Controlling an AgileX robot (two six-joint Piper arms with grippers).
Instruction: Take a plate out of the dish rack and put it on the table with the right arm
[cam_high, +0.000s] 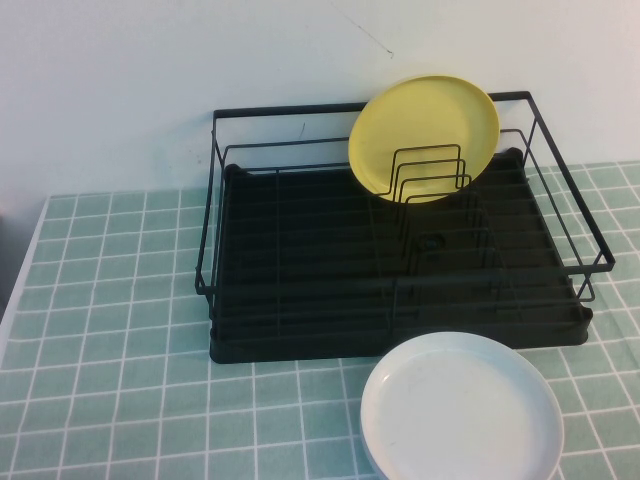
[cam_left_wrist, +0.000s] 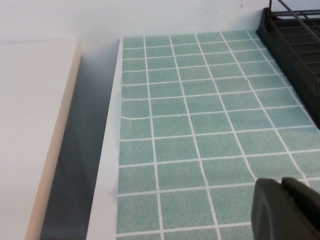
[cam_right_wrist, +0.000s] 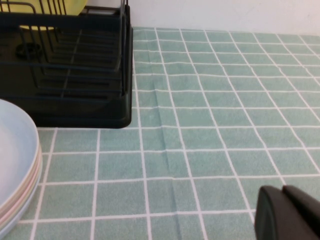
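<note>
Yellow plate (cam_high: 425, 135) seen upright in the dish rack (cam_high: 300, 290); both grippers low over bare tile, neither holding anything.

The plate is stood on edge at the rack's back, a little right of centre, leaned back against the rear wire rail, with the wire dividers (cam_high: 428, 175) in front of it. The rack is set against the back wall. A stack of plates topped by a white plate (cam_high: 460, 410) is lain on the table (cam_high: 110, 330) just in front of the rack's near right corner. Open tile is seen left of the rack up to the table's left edge (cam_left_wrist: 107, 165), and also right of the rack. The left gripper (cam_left_wrist: 286, 210) is seen over that left stretch, fingers pressed together. The right gripper (cam_right_wrist: 287, 215) is seen over the right stretch, fingers likewise closed on nothing.
</note>
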